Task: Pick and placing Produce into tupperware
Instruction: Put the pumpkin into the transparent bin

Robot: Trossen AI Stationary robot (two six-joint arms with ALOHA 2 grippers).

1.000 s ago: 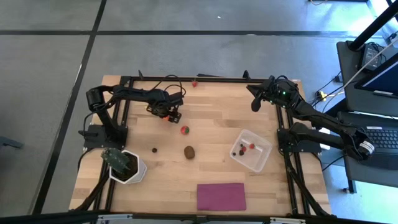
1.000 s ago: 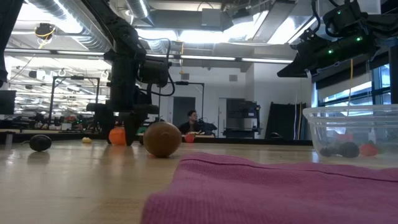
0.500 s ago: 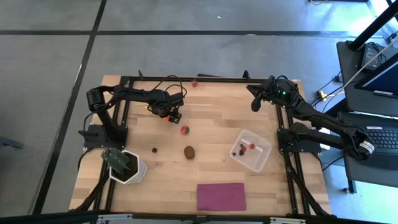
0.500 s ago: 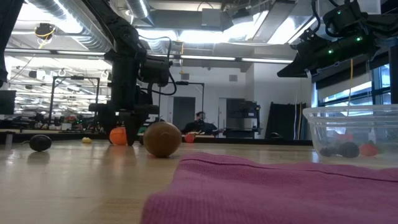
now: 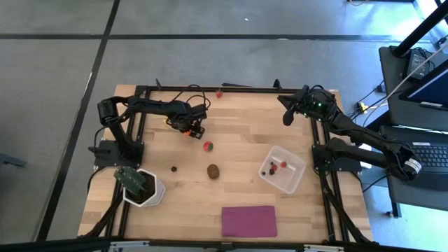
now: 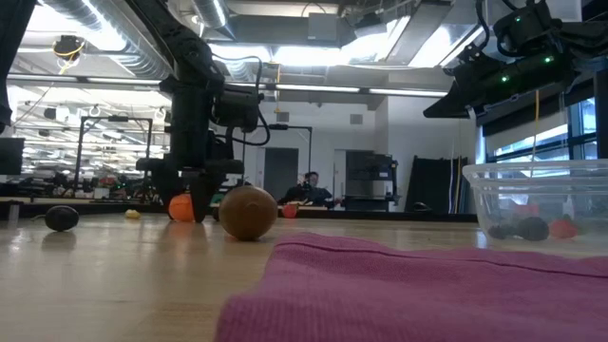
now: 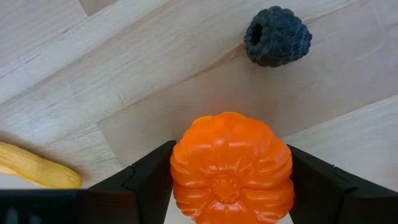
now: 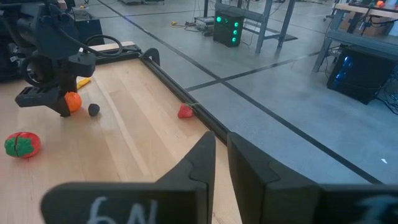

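My left gripper [image 5: 190, 129] is at the table's far left, shut on the orange ball [image 7: 231, 168], which shows at table height in the low view [image 6: 180, 207]. A dark berry [image 7: 277, 36] and a yellow bit [image 7: 37, 171] lie close by. The red-and-green piece [image 5: 208, 146], the brown oval [image 5: 213, 170] and another dark berry [image 5: 173, 169] lie mid-table. A small red piece [image 5: 218, 94] lies at the far edge. The clear tub [image 5: 282, 169] at the right holds red pieces and dark berries. My right gripper [image 5: 287, 115] hangs shut and empty above the far right corner. My left gripper pinches the orange ball between its two fingers [image 7: 149, 180], one on each of the ball's opposite sides [image 7: 180, 168]. The fingers come from above, pointing down. The ball sits upright, at or just above the tabletop; I cannot tell whether it is lifted clear.
A green plant in a white pot [image 5: 142, 185] stands at the near left. A flat magenta cloth [image 5: 248, 220] lies at the near edge. Black frame rails [image 5: 322, 175] run along the table's sides. A person sits in the room behind [image 6: 309, 185].
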